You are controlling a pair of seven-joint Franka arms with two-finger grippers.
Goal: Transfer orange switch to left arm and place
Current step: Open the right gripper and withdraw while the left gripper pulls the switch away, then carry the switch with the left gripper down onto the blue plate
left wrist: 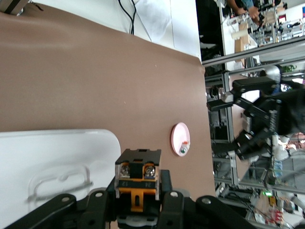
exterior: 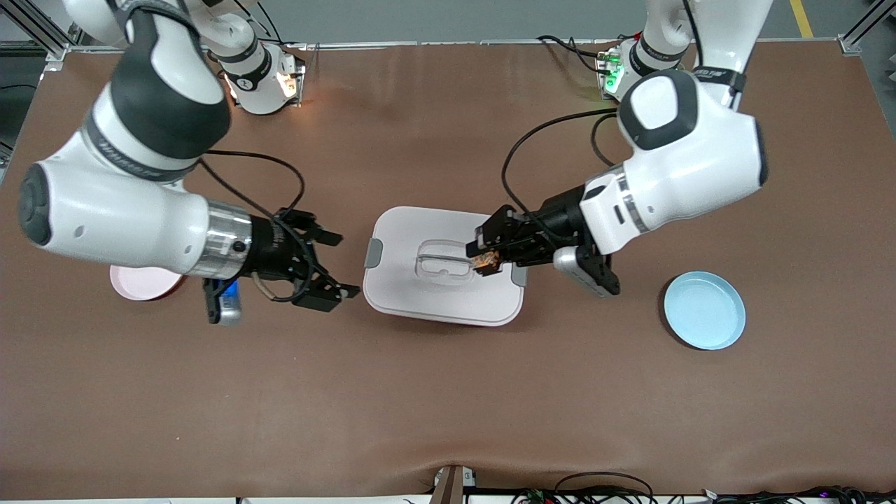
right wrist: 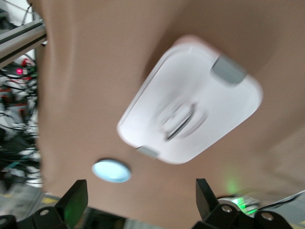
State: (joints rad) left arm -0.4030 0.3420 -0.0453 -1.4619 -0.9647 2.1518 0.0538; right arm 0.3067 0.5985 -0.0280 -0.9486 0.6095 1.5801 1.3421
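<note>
My left gripper (exterior: 486, 260) is shut on the orange switch (exterior: 485, 262), a small black and orange part, and holds it over the white box (exterior: 406, 283) near the recessed handle. In the left wrist view the switch (left wrist: 138, 177) sits between the left gripper's fingers (left wrist: 169, 202), showing two screws and an orange clip. My right gripper (exterior: 341, 264) is open and empty, in the air beside the box's grey clip at the right arm's end. It also shows in the left wrist view (left wrist: 224, 125). The right wrist view shows its spread fingers (right wrist: 76, 200) and the box (right wrist: 205, 95).
A pink plate (exterior: 140, 283) lies partly under the right arm; in the left wrist view this plate (left wrist: 180, 136) carries a small white part with red and green bits (left wrist: 183, 149). A blue plate (exterior: 704, 310) lies toward the left arm's end, also in the right wrist view (right wrist: 111, 170).
</note>
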